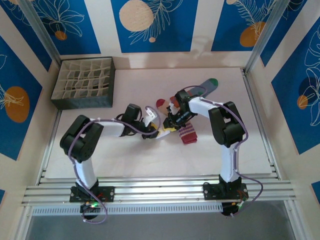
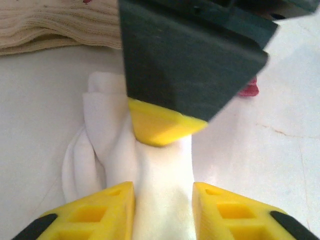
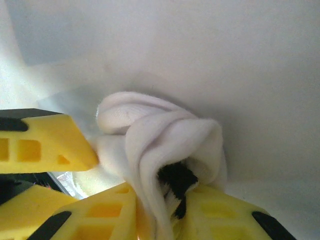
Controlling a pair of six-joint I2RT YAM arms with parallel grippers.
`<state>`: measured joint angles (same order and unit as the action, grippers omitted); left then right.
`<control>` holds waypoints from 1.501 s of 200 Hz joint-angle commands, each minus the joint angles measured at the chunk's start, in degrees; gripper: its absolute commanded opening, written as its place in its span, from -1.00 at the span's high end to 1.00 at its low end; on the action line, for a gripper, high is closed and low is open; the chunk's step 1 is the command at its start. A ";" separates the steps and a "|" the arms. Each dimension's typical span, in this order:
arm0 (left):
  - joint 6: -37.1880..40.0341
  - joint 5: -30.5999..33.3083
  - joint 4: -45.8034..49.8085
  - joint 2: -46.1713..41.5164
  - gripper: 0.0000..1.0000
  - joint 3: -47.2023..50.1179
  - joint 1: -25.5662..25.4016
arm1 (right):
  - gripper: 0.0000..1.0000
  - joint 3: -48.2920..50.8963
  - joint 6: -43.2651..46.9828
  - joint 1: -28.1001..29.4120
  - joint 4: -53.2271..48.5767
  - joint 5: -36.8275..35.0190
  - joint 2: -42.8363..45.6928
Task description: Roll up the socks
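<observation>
I observed both arms meeting near the middle of the surface [image 1: 150, 160], working on the white sock [image 2: 105, 115].

1. Left gripper [image 2: 163, 192]: in the left wrist view its jaws stood parted, one on each side of the white sock. The fabric filled the gap between them. I could not tell whether they were pressing the sock or only flanking it.
2. Right gripper [image 3: 162, 192]: in the right wrist view its jaws were closed on a bunched fold of the white sock, with the dark cuff stripe caught between them. In the left wrist view, one of its yellow fingertips [image 2: 160, 125] rested on top of the sock.
3. White sock: it lay crumpled on the surface between the two grippers.
4. Peach sock [image 1: 188, 134]: it lay just beside the grippers, with its maroon-striped end toward the near edge.
5. Grey-blue sock [image 1: 204, 87]: it lay flat toward the far edge, right of centre, with its green toe pointing at the far right corner.
6. A divided box [image 1: 82, 102] stood at the far left corner, well apart from the socks.
</observation>
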<state>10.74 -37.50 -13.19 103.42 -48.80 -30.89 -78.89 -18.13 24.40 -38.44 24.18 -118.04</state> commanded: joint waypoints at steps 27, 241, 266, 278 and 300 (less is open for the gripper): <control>13.74 13.85 -9.41 -11.10 0.23 10.10 -4.95 | 0.53 -1.19 0.90 1.04 -5.70 -6.50 -3.60; 21.50 22.43 -4.42 -2.88 1.00 4.88 -11.27 | -0.16 3.74 7.70 -2.51 -1.04 -1.28 8.96; 13.71 11.07 0.37 -2.17 1.00 2.32 -7.81 | -0.16 7.53 9.55 -5.06 4.27 0.04 14.80; 10.90 6.88 1.63 -1.36 1.00 1.33 -6.40 | -0.17 9.15 10.41 -5.72 6.22 0.21 17.08; 6.22 0.40 3.64 0.52 1.00 -0.35 -3.99 | -0.19 11.50 12.92 -5.88 9.45 0.76 20.54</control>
<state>25.32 -23.79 -17.19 101.49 -47.24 -37.06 -69.95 -9.30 18.31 -34.13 22.37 -101.03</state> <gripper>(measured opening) 0.044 0.589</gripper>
